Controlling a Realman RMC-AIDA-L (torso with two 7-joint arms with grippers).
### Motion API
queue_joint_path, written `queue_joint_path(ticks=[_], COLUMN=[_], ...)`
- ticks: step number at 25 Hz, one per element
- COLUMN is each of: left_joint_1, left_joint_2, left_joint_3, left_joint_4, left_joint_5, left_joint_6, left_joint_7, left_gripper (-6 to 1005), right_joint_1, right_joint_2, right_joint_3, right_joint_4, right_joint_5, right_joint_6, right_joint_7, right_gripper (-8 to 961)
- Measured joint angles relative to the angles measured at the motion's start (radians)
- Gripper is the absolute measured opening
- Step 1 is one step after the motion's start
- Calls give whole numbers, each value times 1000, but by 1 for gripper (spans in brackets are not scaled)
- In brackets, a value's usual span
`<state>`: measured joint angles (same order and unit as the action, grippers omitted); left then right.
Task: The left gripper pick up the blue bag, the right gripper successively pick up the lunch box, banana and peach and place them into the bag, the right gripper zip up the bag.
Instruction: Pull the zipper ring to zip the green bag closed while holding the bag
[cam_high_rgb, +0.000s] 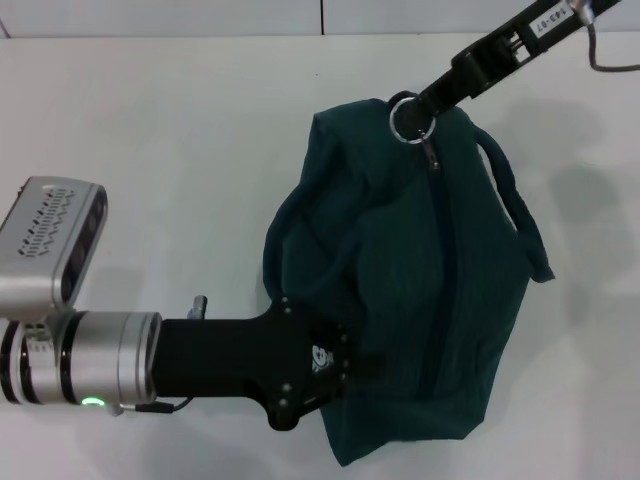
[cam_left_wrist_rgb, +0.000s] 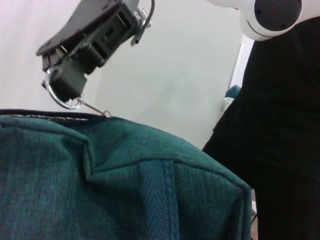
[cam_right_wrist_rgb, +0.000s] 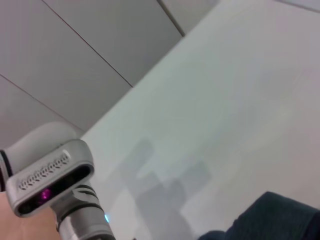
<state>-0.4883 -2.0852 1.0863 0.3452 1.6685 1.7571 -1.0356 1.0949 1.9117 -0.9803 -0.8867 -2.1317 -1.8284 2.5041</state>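
Bag (cam_high_rgb: 420, 290) sits centre-right of the head view, on the table (cam_high_rgb: 150, 150), bulging, zip line running from 12 to 6 o'clock and looking shut along its visible length. Lunch box, banana, peach: none visible, probably inside already.

Left gripper (cam_high_rgb: 335, 365) at the bag's 8 o'clock corner, fingers buried in fabric; looks clamped on the bag, though the fingertips are hidden. Left wrist view shows the cloth filling the lower part of the picture.

Right gripper (cam_high_rgb: 432, 98) at the bag's 12 o'clock end, narrow, pinched on the ring (cam_high_rgb: 410, 118) tied to the zip pull (cam_high_rgb: 432, 155). Left wrist view confirms: right gripper (cam_left_wrist_rgb: 65, 85) holding the ring (cam_left_wrist_rgb: 60, 100), a thin link running down to the bag top.

Handling: soft cloth, floppy, folds and sags, not slippery, not fragile. Loaded, so likely moderately heavy. Best holds: the corner or a strap (cam_high_rgb: 515, 205) for steadying, the ring for zipping. The pull is too small to pinch directly.

Count: one bag, one ring, one zip pull, two grippers, one strap clearly seen at 2 o'clock.
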Motion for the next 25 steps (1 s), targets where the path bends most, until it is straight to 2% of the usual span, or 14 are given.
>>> queue_joint_path(ticks=[5,13,25], left_joint_1=[0,-10,-5], left_joint_2=[1,2,2], left_joint_3=[19,27,39], left_joint_4=[0,11,48], left_joint_5=[1,33,103], left_joint_6=[1,1,32], left_joint_7=[14,24,32], left_gripper=[79,79,81], right_joint_1=[-36,-91,-164], right_joint_2=[19,24,55], right_joint_3=[4,5,-4], right_joint_4=[-17,-62,-96], right_joint_5=[36,102,102], right_joint_6=[11,46,158], right_joint_7=[-33,-57,-117], right_gripper=[15,16,19])
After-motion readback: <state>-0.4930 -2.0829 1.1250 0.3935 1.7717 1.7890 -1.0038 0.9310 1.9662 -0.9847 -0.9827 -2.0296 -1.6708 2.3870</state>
